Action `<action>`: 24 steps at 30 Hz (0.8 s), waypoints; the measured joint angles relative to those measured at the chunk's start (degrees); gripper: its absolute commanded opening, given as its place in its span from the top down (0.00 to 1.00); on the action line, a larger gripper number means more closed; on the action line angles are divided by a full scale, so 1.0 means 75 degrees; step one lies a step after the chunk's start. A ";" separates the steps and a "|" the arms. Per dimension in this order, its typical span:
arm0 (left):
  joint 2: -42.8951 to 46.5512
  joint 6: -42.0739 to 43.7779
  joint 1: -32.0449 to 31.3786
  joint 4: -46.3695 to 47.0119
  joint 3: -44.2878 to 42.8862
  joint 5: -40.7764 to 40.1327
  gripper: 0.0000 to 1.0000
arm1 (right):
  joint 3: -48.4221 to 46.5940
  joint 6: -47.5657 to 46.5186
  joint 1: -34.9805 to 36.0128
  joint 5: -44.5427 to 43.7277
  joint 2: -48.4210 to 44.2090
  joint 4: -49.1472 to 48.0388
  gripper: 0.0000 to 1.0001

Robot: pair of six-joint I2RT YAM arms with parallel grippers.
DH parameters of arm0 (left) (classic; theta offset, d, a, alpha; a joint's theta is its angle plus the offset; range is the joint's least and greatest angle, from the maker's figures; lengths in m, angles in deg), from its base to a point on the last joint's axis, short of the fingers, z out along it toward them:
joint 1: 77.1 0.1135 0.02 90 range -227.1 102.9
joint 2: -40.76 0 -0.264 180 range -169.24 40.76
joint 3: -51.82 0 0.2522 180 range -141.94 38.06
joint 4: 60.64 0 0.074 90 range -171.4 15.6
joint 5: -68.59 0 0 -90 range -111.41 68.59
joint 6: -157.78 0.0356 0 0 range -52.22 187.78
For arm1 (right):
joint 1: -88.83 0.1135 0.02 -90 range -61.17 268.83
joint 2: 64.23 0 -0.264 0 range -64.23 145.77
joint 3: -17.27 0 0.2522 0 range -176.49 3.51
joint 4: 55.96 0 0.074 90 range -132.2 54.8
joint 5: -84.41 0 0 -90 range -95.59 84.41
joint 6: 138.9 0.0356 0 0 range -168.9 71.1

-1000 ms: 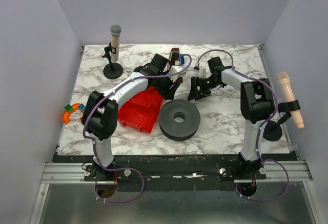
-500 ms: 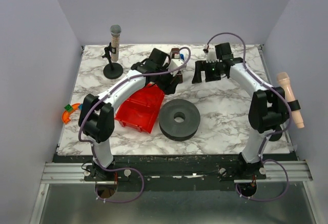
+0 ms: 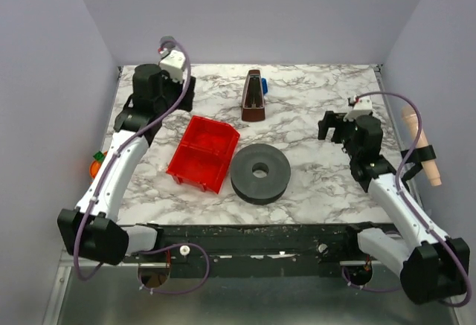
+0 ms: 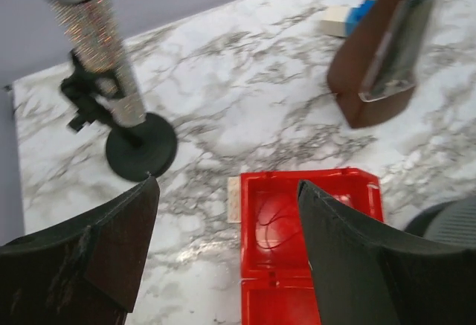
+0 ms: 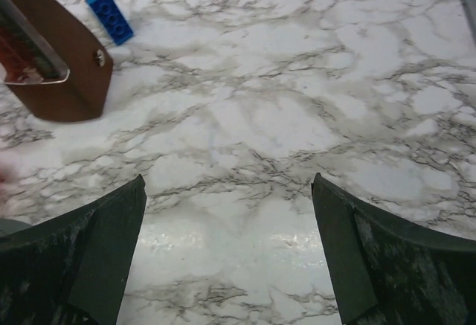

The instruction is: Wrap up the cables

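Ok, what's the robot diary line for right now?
left claw: open, empty | right claw: open, empty | cables: loose in red bin | spool: beside bin

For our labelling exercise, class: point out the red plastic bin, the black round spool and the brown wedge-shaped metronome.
Red plastic bin (image 3: 199, 169): top external view, near compartment's floor.
Black round spool (image 3: 242, 174): top external view, flat face left of hole.
Brown wedge-shaped metronome (image 3: 253, 103): top external view, front face.
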 measured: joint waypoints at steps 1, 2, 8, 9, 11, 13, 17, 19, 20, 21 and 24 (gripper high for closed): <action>0.0364 -0.0058 0.0277 0.0230 0.0455 -0.0216 0.13 | 0.0472 -0.0015 -0.0023 -0.0184 -0.0315 -0.0318 0.00; 0.0586 -0.0102 0.0443 0.0399 0.0764 -0.0350 0.10 | 0.0991 -0.0041 -0.0058 -0.0361 -0.0650 -0.0676 0.00; 0.2145 -0.0341 0.1349 0.1483 0.3302 -0.1364 0.01 | 0.2856 -0.0090 -0.0073 -0.0898 -0.1769 -0.2317 0.00; 0.2363 -0.0367 0.1437 0.1690 0.3689 -0.1501 0.01 | 0.3075 -0.0108 -0.0073 -0.0970 -0.1853 -0.2579 0.00; 0.2824 -0.0399 0.1603 0.2282 0.4625 -0.1848 0.01 | 0.3480 -0.0152 -0.0073 -0.1122 -0.1961 -0.3107 0.00; 0.3127 -0.0411 0.1757 0.3028 0.5488 -0.2133 0.01 | 0.3821 -0.0192 -0.0073 -0.1247 -0.1990 -0.3590 0.00; 0.3366 -0.0455 0.2028 0.4721 0.7303 -0.2617 0.01 | 0.4511 -0.0207 -0.0073 -0.1498 -0.1906 -0.4648 0.00; 0.3386 -0.0539 0.2113 0.5377 0.7941 -0.2804 0.01 | 0.4841 -0.0242 -0.0073 -0.1612 -0.1789 -0.5219 0.00; 0.3392 -0.0624 0.2145 0.5759 0.8288 -0.2926 0.01 | 0.4969 -0.0262 -0.0073 -0.1667 -0.1699 -0.5488 0.00; 0.3392 -0.0685 0.2154 0.5983 0.8446 -0.3008 0.01 | 0.5074 -0.0274 -0.0073 -0.1737 -0.1580 -0.5770 0.00; 0.3389 -0.0918 0.2165 0.6534 0.8565 -0.3174 0.01 | 0.5126 -0.0274 -0.0073 -0.1810 -0.1309 -0.6312 0.00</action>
